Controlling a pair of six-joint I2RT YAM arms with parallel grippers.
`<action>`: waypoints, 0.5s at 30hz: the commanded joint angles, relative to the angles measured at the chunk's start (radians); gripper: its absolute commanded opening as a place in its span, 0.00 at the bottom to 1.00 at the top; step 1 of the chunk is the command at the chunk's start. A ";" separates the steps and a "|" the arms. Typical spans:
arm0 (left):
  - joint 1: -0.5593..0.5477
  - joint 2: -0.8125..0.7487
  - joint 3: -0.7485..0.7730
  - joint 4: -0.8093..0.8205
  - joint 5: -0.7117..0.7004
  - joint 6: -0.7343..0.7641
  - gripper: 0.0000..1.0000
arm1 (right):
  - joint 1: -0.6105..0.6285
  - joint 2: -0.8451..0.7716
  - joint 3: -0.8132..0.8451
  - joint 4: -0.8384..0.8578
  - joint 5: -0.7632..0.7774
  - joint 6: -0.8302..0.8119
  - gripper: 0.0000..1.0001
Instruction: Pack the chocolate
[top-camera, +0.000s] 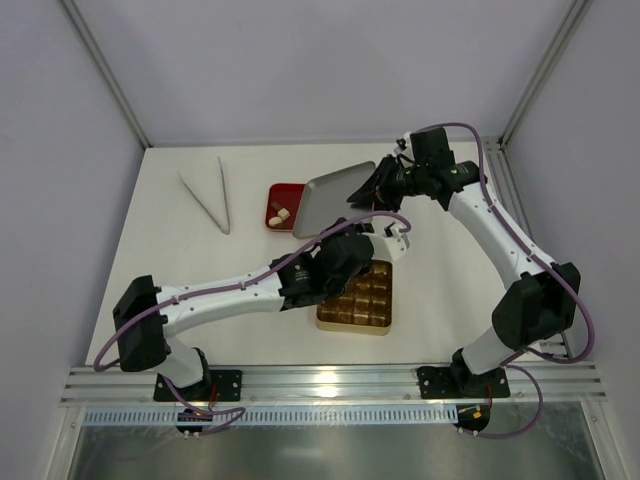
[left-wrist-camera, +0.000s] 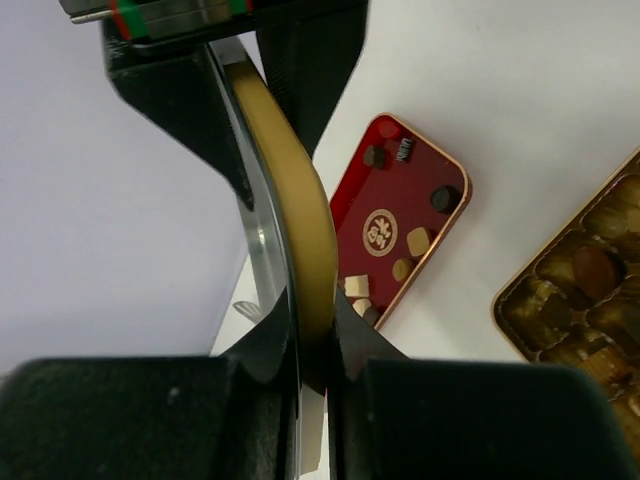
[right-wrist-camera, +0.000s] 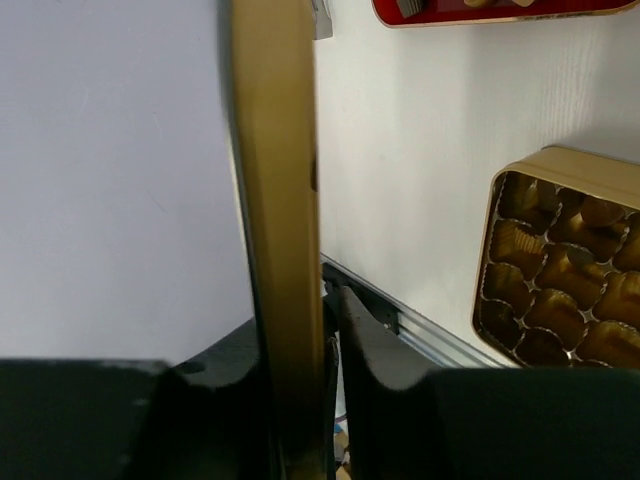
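Observation:
Several chocolates (top-camera: 280, 214), dark, tan and cream, lie in a small red tray (top-camera: 278, 192). They also show in the left wrist view (left-wrist-camera: 418, 240), on the red tray (left-wrist-camera: 455, 215). The gold tin (top-camera: 352, 328) with gold-lined cells sits open in front of it, and shows in both wrist views (left-wrist-camera: 520, 290) (right-wrist-camera: 545, 155). The tin's lid (top-camera: 335, 195) is held tilted above the table, over part of the red tray. My left gripper (top-camera: 345, 230) is shut on its near edge (left-wrist-camera: 300, 200). My right gripper (top-camera: 380, 185) is opening around its right edge (right-wrist-camera: 275, 200).
Metal tongs (top-camera: 210, 200) lie at the back left of the white table. The left forearm crosses over the tin's left side. A metal rail (top-camera: 330, 380) runs along the near edge. Grey walls stand close on three sides.

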 joint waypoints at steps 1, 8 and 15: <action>0.010 -0.040 0.033 0.105 -0.014 -0.016 0.00 | -0.002 -0.065 -0.005 0.018 -0.008 -0.020 0.32; 0.010 -0.065 0.086 -0.007 0.052 -0.119 0.00 | -0.048 -0.138 -0.046 0.087 0.118 -0.050 0.82; 0.013 -0.071 0.166 -0.181 0.139 -0.309 0.00 | -0.109 -0.255 -0.086 0.133 0.294 -0.093 0.96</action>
